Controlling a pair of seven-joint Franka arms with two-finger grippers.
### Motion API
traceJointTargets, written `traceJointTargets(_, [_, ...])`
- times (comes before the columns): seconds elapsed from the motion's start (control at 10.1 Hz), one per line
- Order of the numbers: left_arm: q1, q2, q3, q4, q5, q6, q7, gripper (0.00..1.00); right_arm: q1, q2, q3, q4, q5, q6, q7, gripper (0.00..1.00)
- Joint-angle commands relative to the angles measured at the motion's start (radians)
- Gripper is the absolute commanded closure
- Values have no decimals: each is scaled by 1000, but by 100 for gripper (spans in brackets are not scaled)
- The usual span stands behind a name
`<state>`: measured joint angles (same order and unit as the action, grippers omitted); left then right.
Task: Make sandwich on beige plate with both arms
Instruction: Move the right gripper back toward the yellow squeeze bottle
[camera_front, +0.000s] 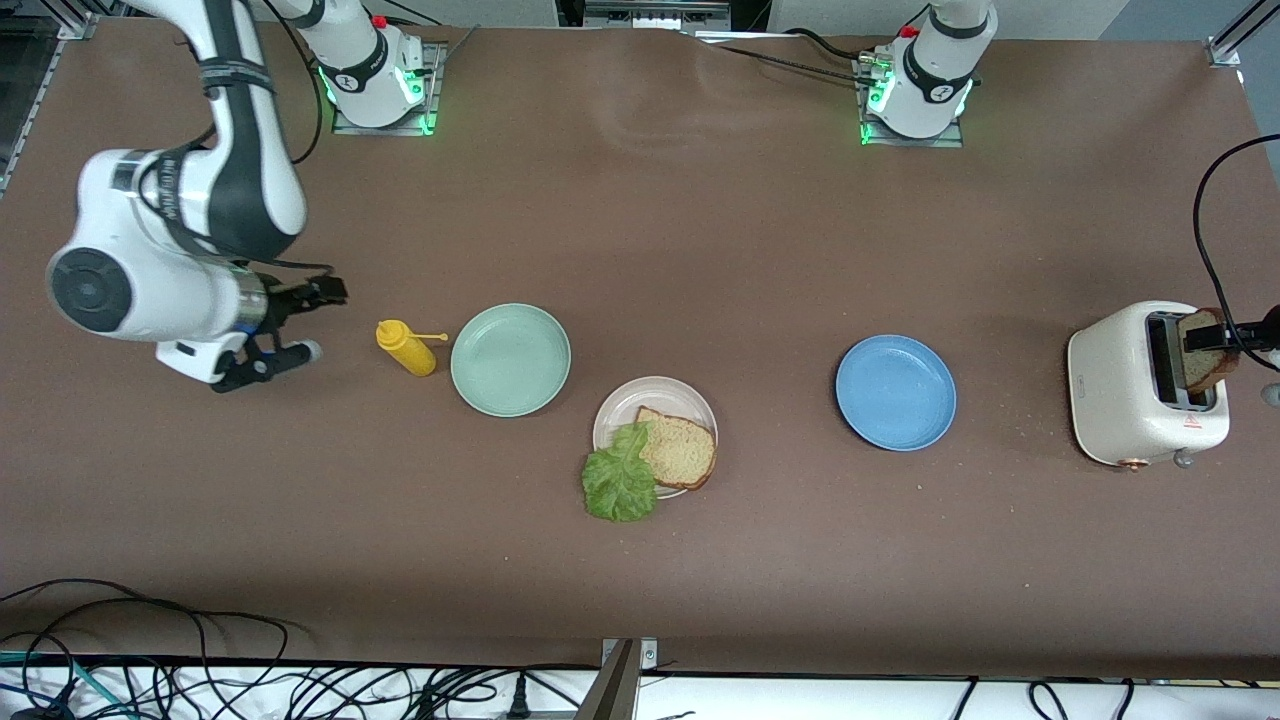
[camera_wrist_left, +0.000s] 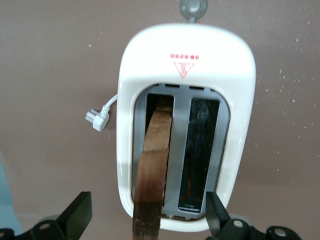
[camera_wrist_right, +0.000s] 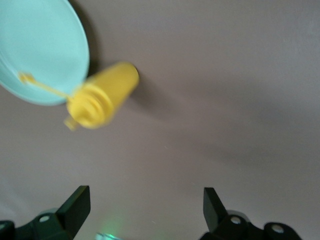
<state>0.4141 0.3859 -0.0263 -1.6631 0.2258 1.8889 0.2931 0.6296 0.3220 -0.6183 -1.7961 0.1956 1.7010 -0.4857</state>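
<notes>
Bread (camera_wrist_left: 150, 170) standing in the toaster (camera_wrist_left: 185, 65) sits between my left gripper's (camera_wrist_left: 145, 220) wide-open, empty fingers; a skewed close could jam it in the slot. My right gripper (camera_front: 290, 325), open and empty, moves near the mustard bottle (camera_front: 405, 347), while the beige plate (camera_front: 630, 400) holds one slice and overhanging lettuce (camera_front: 620, 485) that could slide off.

Beige plate (camera_front: 640, 400) holds one bread slice (camera_front: 678, 447); lettuce leaf (camera_front: 620, 482) overhangs its rim. Second bread slice (camera_front: 1205, 350) stands in toaster (camera_front: 1125, 395). Right end effector (camera_front: 325, 320) hangs beside mustard bottle (camera_front: 405, 347).

White arms (camera_front: 150, 280), black joint bands
</notes>
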Motion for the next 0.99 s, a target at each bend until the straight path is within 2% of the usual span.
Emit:
traceJointTargets(0.0, [8,-77,-7,-85,-20,30,24,0,-31,-29,-26,-95,98,43,-271,0])
traceJointTargets(0.2, [9,-125,-7,-157,-22,93,24,0,-123,27,-26,-94,268,42,-617,0])
traceJointTargets(0.39, [24,-140,-9,-161,-25,96,34,0,-191,74,-24,-85,431,39,-909,0])
traceJointTargets(0.59, [55,-151,-9,-161,-45,99,107,0,-232,135,-23,-85,598,29,-1107,0])
traceJointTargets(0.79, [101,-174,-9,-159,-118,101,194,0,-257,202,-21,-86,764,17,-1313,0])
traceJointTargets(0.89, [104,-186,-9,-159,-120,99,218,0,-269,253,-21,-85,847,-28,-1393,0])
